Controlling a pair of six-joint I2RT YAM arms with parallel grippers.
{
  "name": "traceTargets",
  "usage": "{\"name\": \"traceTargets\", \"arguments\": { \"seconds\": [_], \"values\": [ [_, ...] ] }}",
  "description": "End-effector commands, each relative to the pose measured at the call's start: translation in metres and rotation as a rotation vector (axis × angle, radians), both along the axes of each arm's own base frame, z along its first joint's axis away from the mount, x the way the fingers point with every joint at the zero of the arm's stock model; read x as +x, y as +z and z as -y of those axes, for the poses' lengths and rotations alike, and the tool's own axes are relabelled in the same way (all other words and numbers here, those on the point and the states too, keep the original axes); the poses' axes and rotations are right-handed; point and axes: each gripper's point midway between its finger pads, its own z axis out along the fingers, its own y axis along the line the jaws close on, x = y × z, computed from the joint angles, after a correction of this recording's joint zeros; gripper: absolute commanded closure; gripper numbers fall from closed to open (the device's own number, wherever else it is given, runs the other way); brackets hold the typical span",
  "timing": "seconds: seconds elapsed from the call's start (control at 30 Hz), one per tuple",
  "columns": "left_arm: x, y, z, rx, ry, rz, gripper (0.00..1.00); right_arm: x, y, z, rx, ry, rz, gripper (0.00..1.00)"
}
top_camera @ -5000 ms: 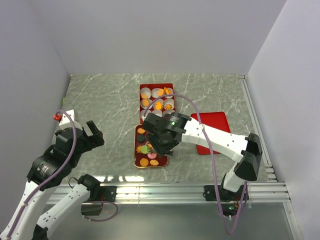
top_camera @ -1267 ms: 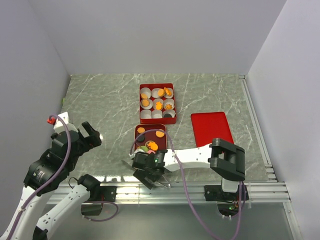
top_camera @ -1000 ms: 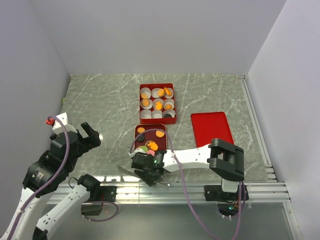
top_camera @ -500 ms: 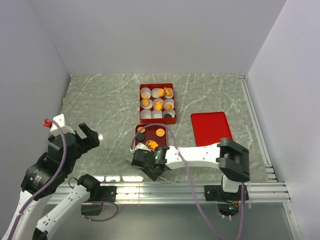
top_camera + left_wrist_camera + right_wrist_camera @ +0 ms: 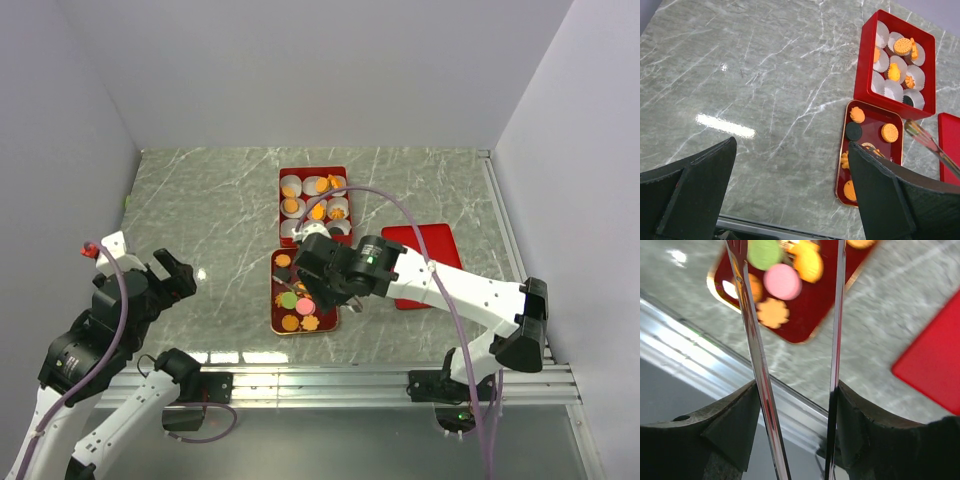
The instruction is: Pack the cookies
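The cookies lie on a small gold-rimmed red tray (image 5: 276, 318): a green one (image 5: 288, 299), a pink one (image 5: 782, 281), orange ones (image 5: 889, 132) and a dark one (image 5: 854, 131). More orange cookies sit in white paper cups in the red box (image 5: 314, 205). My right gripper (image 5: 318, 276) hovers over the tray's right side, shut on metal tongs (image 5: 752, 340). The two blades stand apart and their tips run out of the wrist view. My left gripper (image 5: 792, 145) hangs open over bare table left of the tray, holding nothing.
A flat red lid (image 5: 425, 262) lies right of the tray, partly under the right arm. The aluminium rail (image 5: 330, 380) runs along the near table edge. Grey walls close in the left, back and right sides.
The right arm has swung up from the near table edge, back over the cookie tray, tongs still in its grip. The left arm has drifted slightly left, still open.
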Motion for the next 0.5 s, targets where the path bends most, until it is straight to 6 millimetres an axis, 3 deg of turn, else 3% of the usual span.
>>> {"name": "traceTargets", "arguments": {
  "seconds": [0.0, 0.23, 0.47],
  "values": [
    [-0.003, 0.013, -0.005, -0.024, 0.024, 0.048, 0.01, 0.007, 0.012, 0.022, -0.029, -0.025, -0.012, 0.35],
    [-0.004, 0.013, -0.006, -0.025, 0.024, 0.049, 0.01, 0.003, -0.008, 0.033, -0.037, -0.049, -0.108, 0.34],
    [-0.004, 0.013, -0.006, -0.027, 0.026, 0.051, 0.0, -0.002, -0.028, 0.026, -0.028, -0.045, -0.174, 0.38]
  ]
}}
